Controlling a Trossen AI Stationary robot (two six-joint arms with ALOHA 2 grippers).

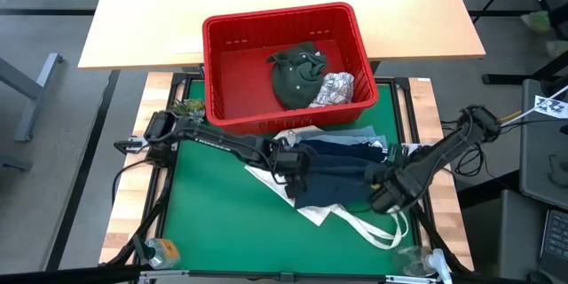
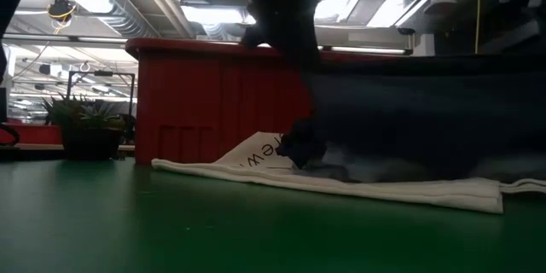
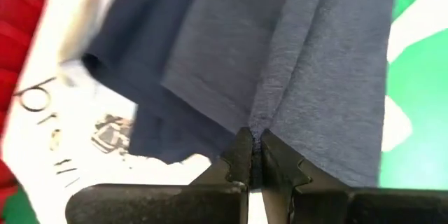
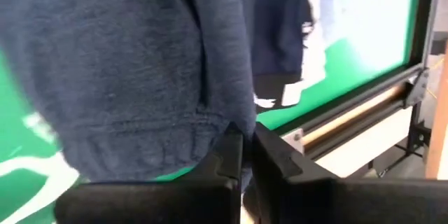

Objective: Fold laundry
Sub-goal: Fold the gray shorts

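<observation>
A navy blue garment spans the near middle of the green mat, held up between my two grippers. My left gripper is shut on its left end and my right gripper is shut on its right end. Beneath it lie a white tote bag flat on the mat and a light blue garment next to the basket. A dark olive garment and a white printed one lie inside the red basket. My left gripper pinches a gathered fold of the navy cloth between its two fingers, slanting down from the table's left. The cloth spreads away from the fingers, over the tote bag. My right gripper pinches the navy garment by its thick hemmed edge between its two fingers, slanting down from the table's right. In the low view the garment hangs like a curtain, its lower edge just above the bag.
The red basket stands at the mat's far edge, close behind the garment. The tote bag's long handles trail toward the near right corner. A small potted plant sits at the far left. Bare green mat lies near left.
</observation>
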